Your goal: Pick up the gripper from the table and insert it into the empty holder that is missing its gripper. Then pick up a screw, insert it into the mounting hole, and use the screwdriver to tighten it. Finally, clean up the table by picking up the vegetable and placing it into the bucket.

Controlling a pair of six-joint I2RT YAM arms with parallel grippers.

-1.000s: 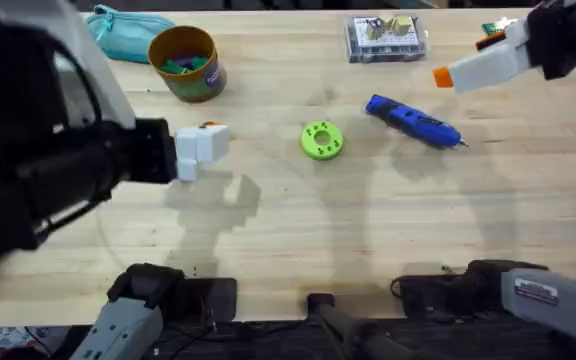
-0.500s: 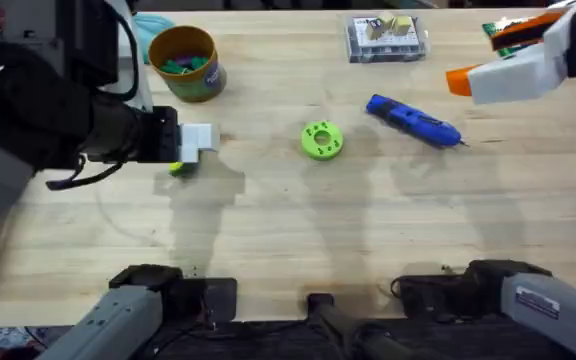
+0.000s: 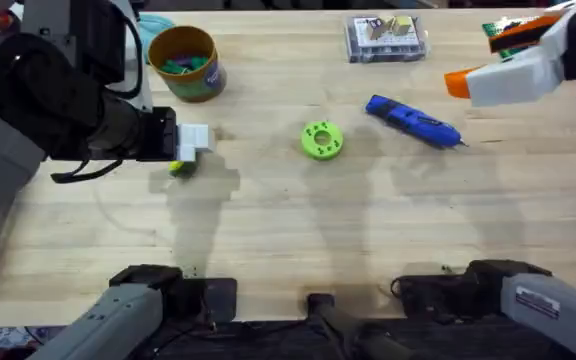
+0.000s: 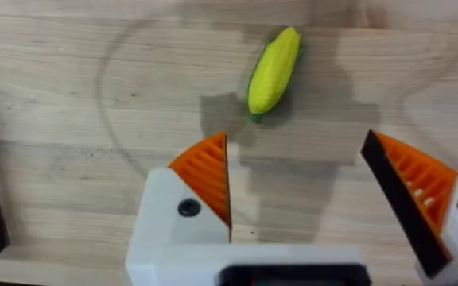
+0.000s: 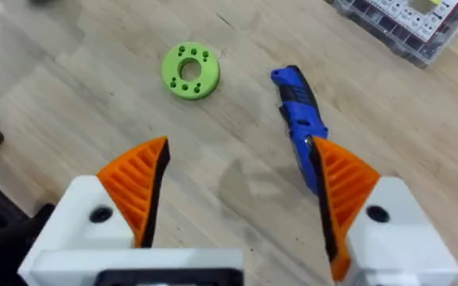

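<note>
A pale-wood plank desk (image 3: 288, 230) carries a mustard-yellow round bucket (image 3: 184, 62), a small yellow-green toy vegetable (image 4: 273, 72), a flat bright-green disc with a centre hole (image 3: 322, 140), a thick blue cylindrical screwdriver (image 3: 412, 121), a clear plastic parts box (image 3: 386, 38) and a teal fabric pouch (image 3: 151, 25).

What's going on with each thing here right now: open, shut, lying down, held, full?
Left gripper: open, above the table, holding nothing.
Right gripper: open, empty, raised.
Vegetable: lying loose on the table, not gripped.
Screwdriver: lying on its side, untouched.
Bucket: upright, green bits inside.
Green disc: flat on the table.
Clear parts box: on the table, small parts inside; lid state unclear.
</note>
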